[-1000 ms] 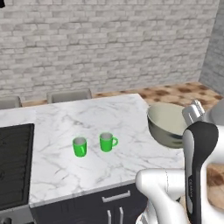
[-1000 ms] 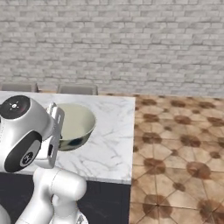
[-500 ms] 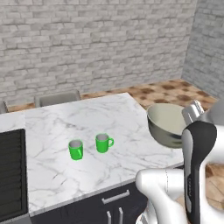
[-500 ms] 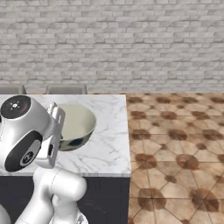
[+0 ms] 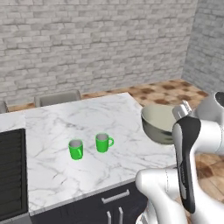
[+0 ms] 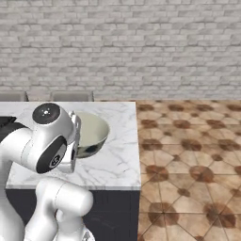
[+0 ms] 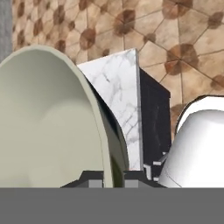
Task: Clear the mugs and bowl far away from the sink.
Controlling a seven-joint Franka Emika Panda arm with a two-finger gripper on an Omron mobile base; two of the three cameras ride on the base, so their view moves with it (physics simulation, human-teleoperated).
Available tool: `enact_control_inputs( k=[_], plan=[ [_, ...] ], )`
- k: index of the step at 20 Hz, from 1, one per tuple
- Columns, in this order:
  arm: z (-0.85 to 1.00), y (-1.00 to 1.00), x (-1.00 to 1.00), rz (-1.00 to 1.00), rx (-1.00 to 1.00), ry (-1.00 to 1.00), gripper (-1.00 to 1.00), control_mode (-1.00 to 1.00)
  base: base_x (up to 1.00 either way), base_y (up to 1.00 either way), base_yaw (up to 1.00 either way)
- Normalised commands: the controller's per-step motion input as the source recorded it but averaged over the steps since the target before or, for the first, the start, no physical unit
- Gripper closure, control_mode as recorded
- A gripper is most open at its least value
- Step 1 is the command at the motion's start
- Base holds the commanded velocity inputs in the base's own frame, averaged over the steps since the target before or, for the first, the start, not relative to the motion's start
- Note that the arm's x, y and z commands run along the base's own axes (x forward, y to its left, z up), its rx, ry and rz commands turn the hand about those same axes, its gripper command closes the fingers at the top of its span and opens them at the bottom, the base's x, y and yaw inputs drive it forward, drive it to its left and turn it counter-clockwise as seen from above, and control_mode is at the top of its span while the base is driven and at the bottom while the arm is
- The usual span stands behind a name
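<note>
You have the wide olive-beige bowl (image 7: 48, 122) pinched by its rim between the two dark fingers of the gripper (image 7: 113, 177), held tilted above the right end of the white marble counter (image 5: 87, 127). Further left on that counter, the two small bright green mugs (image 5: 89, 146) stand upright near each other, well apart from the bowl. Beyond them a black stovetop (image 5: 11, 173) sits at the left edge, with grey chair backs (image 5: 57, 98) and the grey brick wall (image 5: 87, 39) behind.

Two green mugs are counted on the marble counter (image 5: 87, 122): the left mug (image 5: 75, 149) and the right mug (image 5: 103, 142), side by side near its middle. One bowl (image 5: 158, 122) is counted at the right end. Two grey chair backs are noted beyond the far edge, one (image 5: 57, 98) fully seen, one (image 5: 2, 106) cut off at left.
</note>
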Motion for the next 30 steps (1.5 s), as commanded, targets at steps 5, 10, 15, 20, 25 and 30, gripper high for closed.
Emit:
enact_control_inputs(
  k=[5, 10, 15, 20, 25, 30],
  plan=[
    [-0.49, 0.0, 0.59, 0.17, 0.0, 0.0, 1.0, -1.0, 0.0, 0.0, 0.0],
    [-0.43, -0.03, 0.68, 0.16, 0.0, 0.0, 1.0, -1.0, 0.0, 0.0, 0.0],
    [-0.32, -0.14, 0.68, 0.11, 0.0, 0.05, 1.0, -1.0, 0.0, 0.0, 0.0],
    [-0.31, -0.15, 0.58, 0.07, 0.0, 0.06, 1.0, -1.0, 0.0, 0.0, 0.0],
    [-0.32, -0.05, 0.54, 0.07, 0.0, 0.1, 1.0, -1.0, 0.0, 0.0, 0.0],
    [-0.32, -0.04, 0.46, 0.08, 0.0, 0.11, 1.0, -1.0, 0.0, 0.0, 0.0]
  ],
)
